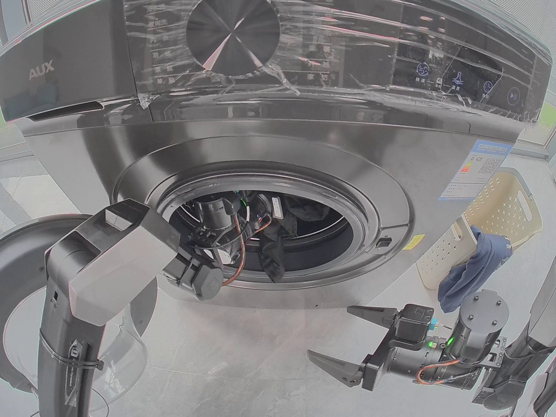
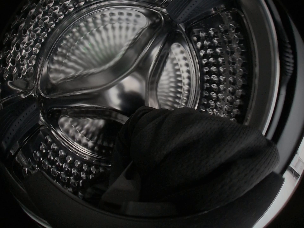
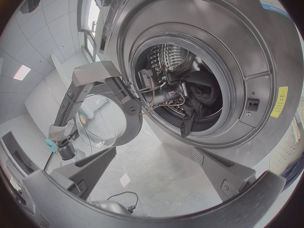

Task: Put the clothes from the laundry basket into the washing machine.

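1 garment (image 1: 272, 259) in washer (image 1: 278, 146) | basket (image 1: 509, 204) R of washer

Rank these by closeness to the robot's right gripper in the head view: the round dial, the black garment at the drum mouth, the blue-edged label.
1. The black garment, hanging over the drum rim, closest to the right gripper.
2. The blue-edged label, right side of the machine front.
3. The round dial, on the top panel.

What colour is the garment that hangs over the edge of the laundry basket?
The garment is plain dark blue; the head view shows it best.
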{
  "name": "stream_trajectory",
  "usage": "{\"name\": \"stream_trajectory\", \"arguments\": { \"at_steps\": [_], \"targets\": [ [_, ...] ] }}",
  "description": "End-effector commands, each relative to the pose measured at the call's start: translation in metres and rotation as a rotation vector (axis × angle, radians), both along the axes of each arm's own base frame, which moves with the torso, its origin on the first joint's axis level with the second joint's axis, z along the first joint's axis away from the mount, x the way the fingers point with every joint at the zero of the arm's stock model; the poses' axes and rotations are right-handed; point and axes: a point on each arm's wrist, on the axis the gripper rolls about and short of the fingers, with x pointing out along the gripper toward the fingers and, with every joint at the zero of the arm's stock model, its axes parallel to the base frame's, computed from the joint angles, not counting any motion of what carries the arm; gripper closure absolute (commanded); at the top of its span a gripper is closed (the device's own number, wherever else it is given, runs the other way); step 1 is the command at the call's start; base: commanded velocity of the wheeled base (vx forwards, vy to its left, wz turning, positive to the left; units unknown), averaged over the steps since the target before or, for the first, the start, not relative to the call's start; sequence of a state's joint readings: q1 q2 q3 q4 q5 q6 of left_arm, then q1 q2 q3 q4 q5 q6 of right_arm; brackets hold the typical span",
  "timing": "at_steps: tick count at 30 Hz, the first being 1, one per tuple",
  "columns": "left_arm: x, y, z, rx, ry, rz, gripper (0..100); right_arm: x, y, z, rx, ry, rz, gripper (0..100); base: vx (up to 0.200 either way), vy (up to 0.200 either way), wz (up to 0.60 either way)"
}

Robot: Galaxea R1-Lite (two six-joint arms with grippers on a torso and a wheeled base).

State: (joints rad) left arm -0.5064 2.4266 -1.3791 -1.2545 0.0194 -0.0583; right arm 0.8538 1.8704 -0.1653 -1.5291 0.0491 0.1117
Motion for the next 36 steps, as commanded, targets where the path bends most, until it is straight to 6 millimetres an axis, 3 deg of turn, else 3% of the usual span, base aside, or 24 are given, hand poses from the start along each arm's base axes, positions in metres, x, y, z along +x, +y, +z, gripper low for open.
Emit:
{"name": "stream_trajectory", "arguments": {
  "at_steps": [1,7,8,13,18,22,28,34,35,36],
  "targets": [
    [0.038,-0.001,-0.004,-0.015,0.013,0.087,100,0.001,0.000,-0.001,-0.003,0.004,0.000,0,0.000,0.000,0.00],
    [0.045,0.000,0.001,-0.026,0.018,0.101,100,0.002,-0.001,-0.001,-0.005,0.002,-0.008,0,0.000,0.000,0.00],
    [0.045,0.000,0.001,-0.026,0.018,0.101,0,0.003,-0.001,-0.001,-0.004,0.001,-0.010,0,0.000,0.000,0.00],
    [0.039,-0.002,-0.002,-0.047,0.053,0.089,0,0.003,-0.002,-0.001,-0.004,0.001,-0.011,0,0.000,0.000,0.00],
    [0.014,0.001,-0.004,0.012,0.177,0.061,0,0.003,-0.001,-0.001,-0.004,-0.002,-0.009,0,0.000,0.000,0.00],
    [0.001,0.004,-0.018,0.083,0.288,0.026,0,0.003,0.001,-0.001,-0.002,-0.001,-0.002,0,0.000,0.000,0.00],
    [0.004,0.001,-0.032,0.123,0.339,0.005,0,0.002,0.003,-0.004,-0.009,0.007,0.002,0,0.000,0.000,0.00],
    [0.020,-0.004,-0.050,0.143,0.354,0.024,0,0.002,0.003,-0.004,-0.008,0.008,0.005,0,0.000,0.000,0.00],
    [0.022,-0.005,-0.052,0.144,0.357,0.026,100,0.002,0.003,-0.004,-0.008,0.008,0.004,0,0.000,0.000,0.00],
    [0.025,-0.005,-0.053,0.145,0.360,0.028,100,0.002,0.003,-0.004,-0.008,0.008,0.004,0,0.000,0.000,0.00]
  ]
}}
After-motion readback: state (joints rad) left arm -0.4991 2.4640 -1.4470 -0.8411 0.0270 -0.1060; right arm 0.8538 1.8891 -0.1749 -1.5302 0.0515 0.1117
